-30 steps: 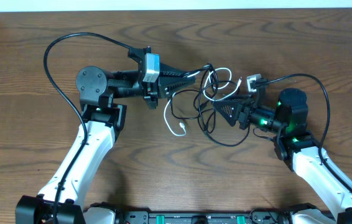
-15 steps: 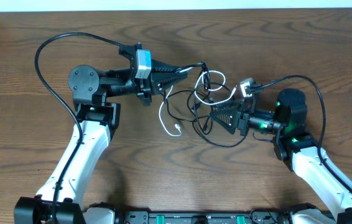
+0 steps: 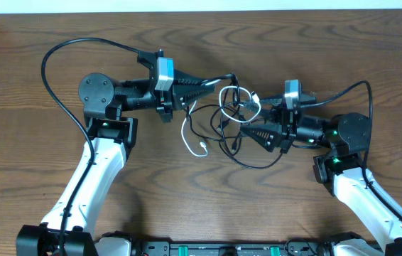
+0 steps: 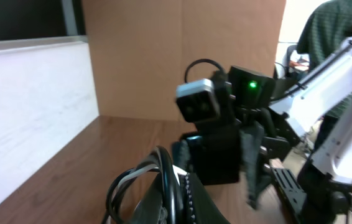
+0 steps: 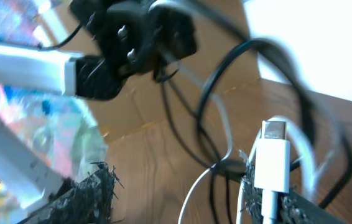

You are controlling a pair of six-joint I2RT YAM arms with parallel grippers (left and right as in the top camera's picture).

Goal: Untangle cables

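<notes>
A black cable (image 3: 249, 161) and a white cable (image 3: 185, 132) lie tangled at the table's middle. The white cable's free end (image 3: 204, 148) rests on the wood. My left gripper (image 3: 220, 81) is shut on the black cable (image 4: 165, 182) at the tangle's top, with a white strand (image 4: 128, 181) looping beside its fingers (image 4: 179, 200). My right gripper (image 3: 246, 132) is open just right of the tangle. In the right wrist view its fingers (image 5: 182, 199) are wide apart, and a white plug (image 5: 274, 165) rests against the right finger. Black loops (image 5: 208, 102) hang in front.
The wooden table (image 3: 37, 171) stretches to both sides. My left arm's own black supply cable (image 3: 62, 57) arcs over the far left. My right arm's supply cable (image 3: 357, 89) arcs at the right. The two grippers face each other closely across the tangle.
My left gripper moved slightly left with the black cable, then held still. My right wrist turned, its camera now on top, and the gripper edged left into the loops.
</notes>
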